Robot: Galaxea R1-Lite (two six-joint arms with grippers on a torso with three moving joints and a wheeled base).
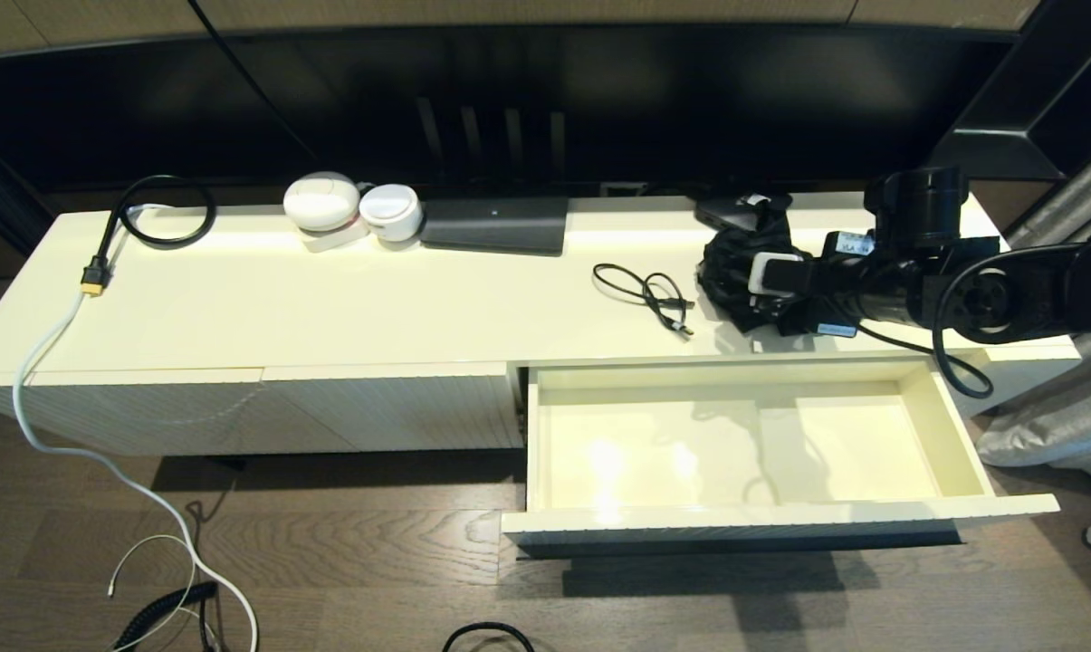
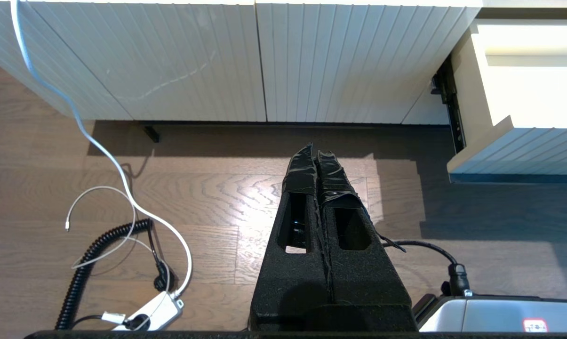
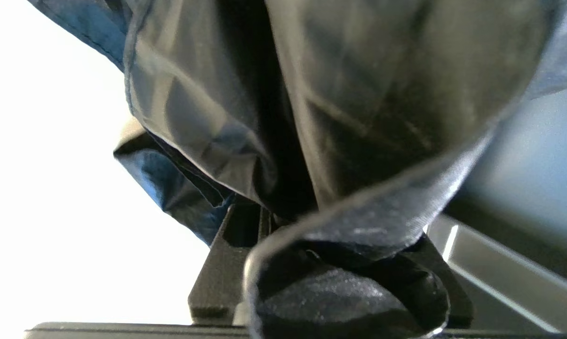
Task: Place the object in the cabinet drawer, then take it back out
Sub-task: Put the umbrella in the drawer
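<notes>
Clearly the left gripper [image 2: 317, 160] is out of the job: parked low over the wood floor [image 2: 217, 197] in front of the fluted cabinet panels [image 2: 264, 61], fingers pressed flat together with nothing between them, pointing toward twelve o'clock at the cabinet base. On the cabinet top [image 1: 328, 299], at ten o'clock from the drawer, sit a looped black cable with a yellow plug [image 1: 92, 276], two white rounded gadgets [image 1: 350, 208] and a flat dark box [image 1: 495, 225], all well apart from the work. A thin black cord [image 1: 654, 299] lies just at nine o'clock from the object.

The cabinet drawer [image 1: 545, 426] stands pulled out, its cream interior bare, so the object has not yet gone in, or is already back out.

The object, a crumpled black fabric bundle [image 1: 735, 263], sits on the cabinet top at twelve o'clock from the drawer's right half. The right gripper [image 1: 758, 303] reaches in from three o'clock and is buried in it; the wrist view shows dark cloth [image 3: 311, 117] draped over the fingers [image 3: 217, 273], so I cannot tell whether they are closed on it. Soft cloth will likely sag and trail when lifted.
</notes>
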